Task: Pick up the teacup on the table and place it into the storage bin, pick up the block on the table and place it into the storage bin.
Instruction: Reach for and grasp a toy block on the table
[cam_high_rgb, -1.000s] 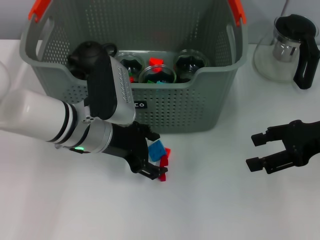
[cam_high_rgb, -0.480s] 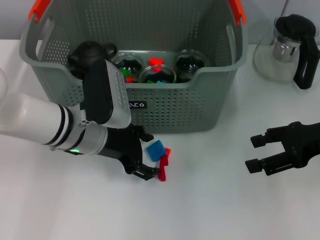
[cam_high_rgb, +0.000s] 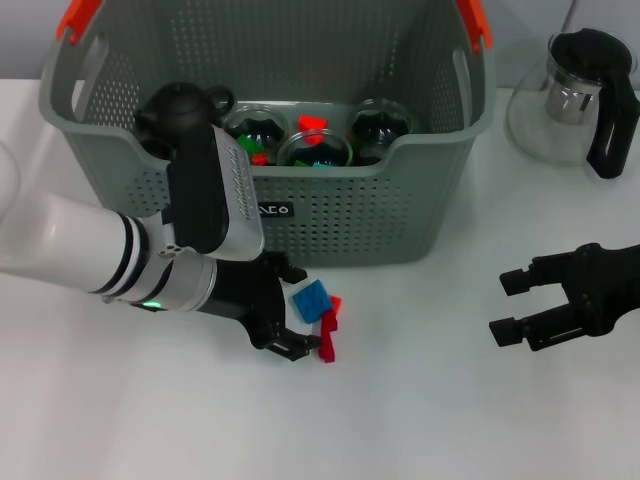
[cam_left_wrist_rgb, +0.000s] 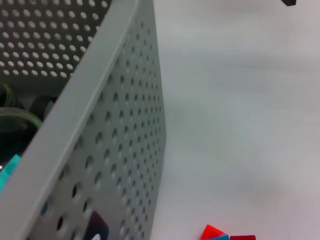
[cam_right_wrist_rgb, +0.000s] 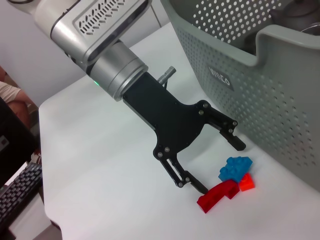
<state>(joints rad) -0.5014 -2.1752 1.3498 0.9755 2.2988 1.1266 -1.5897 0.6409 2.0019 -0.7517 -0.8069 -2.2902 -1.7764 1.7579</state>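
Blocks (cam_high_rgb: 318, 312) on surface (cam_high_rgb: 420, 400), just before storage bin (cam_high_rgb: 340, 215), ungripped. Left tool (cam_high_rgb: 292, 312) open wide, empty, backed slightly off blocks since a second ago: grasp pending. Right tool (cam_high_rgb: 512, 302) open, empty, parked apart.

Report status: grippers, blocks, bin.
Left gripper open beside the blue block and red blocks. Right gripper open, idle, apart. Storage bin holds teacups; path unobstructed.
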